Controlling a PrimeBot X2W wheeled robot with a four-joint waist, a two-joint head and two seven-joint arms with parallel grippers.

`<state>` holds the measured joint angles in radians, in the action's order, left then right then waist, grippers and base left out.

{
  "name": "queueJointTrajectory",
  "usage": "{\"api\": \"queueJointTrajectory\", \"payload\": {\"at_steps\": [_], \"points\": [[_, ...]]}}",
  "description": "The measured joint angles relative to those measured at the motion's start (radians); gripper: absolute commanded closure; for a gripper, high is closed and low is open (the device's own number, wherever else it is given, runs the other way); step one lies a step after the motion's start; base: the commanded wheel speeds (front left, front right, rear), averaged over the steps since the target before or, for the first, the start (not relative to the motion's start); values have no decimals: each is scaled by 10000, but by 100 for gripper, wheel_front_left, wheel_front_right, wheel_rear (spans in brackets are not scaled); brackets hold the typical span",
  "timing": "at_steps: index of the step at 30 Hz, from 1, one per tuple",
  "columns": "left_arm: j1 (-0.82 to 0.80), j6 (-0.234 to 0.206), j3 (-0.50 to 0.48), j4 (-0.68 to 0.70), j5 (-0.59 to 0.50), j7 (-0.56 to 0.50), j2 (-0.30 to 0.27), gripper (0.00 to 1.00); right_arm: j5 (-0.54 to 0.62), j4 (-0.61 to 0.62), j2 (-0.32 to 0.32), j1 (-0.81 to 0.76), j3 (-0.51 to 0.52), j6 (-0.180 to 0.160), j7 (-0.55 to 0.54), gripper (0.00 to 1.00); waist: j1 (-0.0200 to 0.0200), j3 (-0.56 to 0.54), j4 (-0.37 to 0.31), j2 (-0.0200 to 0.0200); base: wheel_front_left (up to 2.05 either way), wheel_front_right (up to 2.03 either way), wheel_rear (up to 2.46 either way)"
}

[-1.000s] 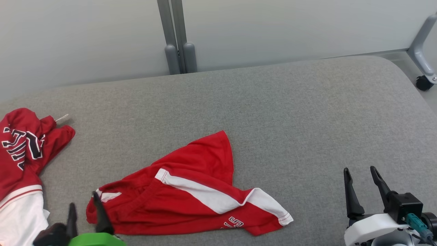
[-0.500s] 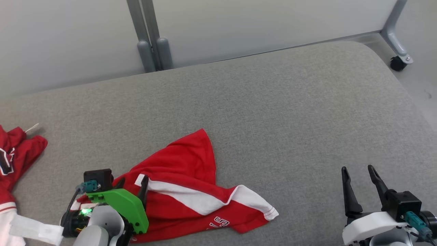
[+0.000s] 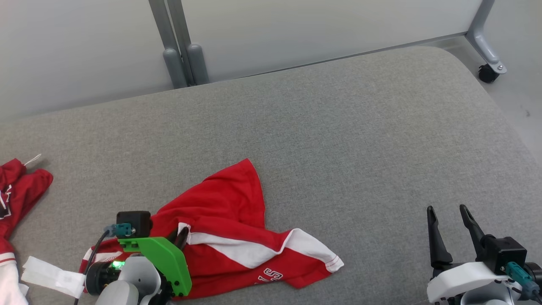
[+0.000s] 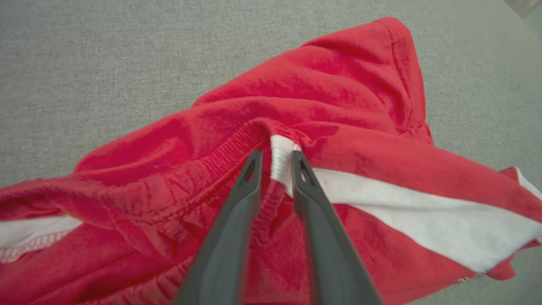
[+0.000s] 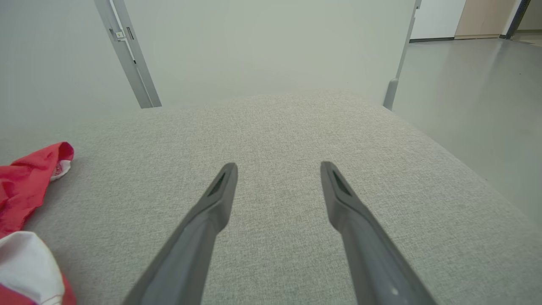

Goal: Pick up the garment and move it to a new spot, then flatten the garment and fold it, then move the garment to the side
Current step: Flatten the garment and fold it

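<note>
Step in hand: the first pick-up. No sign yet of lifting, flattening or folding, judging by the crumpled lie of the cloth.

Down on the grey padded surface (image 3: 360, 127), well out from the twin grey posts (image 3: 182, 63) and toward the robot: the garment (image 3: 237, 220), seemingly red shorts with a white stripe (image 4: 402, 203), rumpled, one corner peaking back toward the posts. Off to the left of the posts, at the surface's edge: a second red garment (image 3: 21, 186), well apart from the first.

Left gripper (image 4: 275, 160): narrowed onto a ridge of the elastic waistband (image 4: 220, 156), right at the end of the white stripe, with cloth filling the gap between the tips. Looks like a pinch; how firm, impossible to tell. Right gripper (image 3: 446, 208): spread wide, holding nothing, hovering over bare surface far to the right of the posts and nearer the robot.

Next, as a judgement: raise the pinch straight up until clear of the surface, then carry toward the open stretch to the right of the posts. Calls for a hold through both layers of the waistband; otherwise risks lifting only the top layer and dragging the rest. Worth keeping away from the second red garment. Probably also calls for the right gripper afterwards, at the far end of the waistband, for spreading flat.
</note>
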<state>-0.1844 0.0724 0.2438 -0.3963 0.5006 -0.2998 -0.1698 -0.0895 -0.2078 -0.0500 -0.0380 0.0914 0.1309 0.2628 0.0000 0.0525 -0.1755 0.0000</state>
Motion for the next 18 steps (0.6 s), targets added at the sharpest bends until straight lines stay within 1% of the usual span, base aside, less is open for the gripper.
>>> {"api": "queueJointTrajectory", "payload": {"at_steps": [1,6,9,11,14,16,18], "points": [[1,33,56,23,8,-29,23,100,2,0,0,14,0,0,0,0,0,4,21,0,0,0,0],[21,192,364,263,69,-146,56,100,0,-4,-2,-28,173,-2,0,0,0,-46,236,0,0,0,0],[350,259,439,857,217,-104,77,100,-10,-94,0,-291,282,-2,0,0,0,-176,421,0,0,0,0],[825,334,410,1565,617,-171,67,100,-56,-119,-2,-406,291,-2,-2,0,0,-273,553,0,0,0,0],[1995,326,267,2993,984,-368,-222,100,-105,-109,0,-443,330,0,0,0,0,-417,786,0,0,0,0],[2852,194,111,3753,1183,-558,-491,100,-171,-98,0,-525,407,0,0,0,0,-488,944,0,0,0,0],[3704,46,-17,4288,1459,-786,-604,100,-232,-92,-4,-622,401,-2,0,0,0,-539,1118,0,0,0,0]]}}
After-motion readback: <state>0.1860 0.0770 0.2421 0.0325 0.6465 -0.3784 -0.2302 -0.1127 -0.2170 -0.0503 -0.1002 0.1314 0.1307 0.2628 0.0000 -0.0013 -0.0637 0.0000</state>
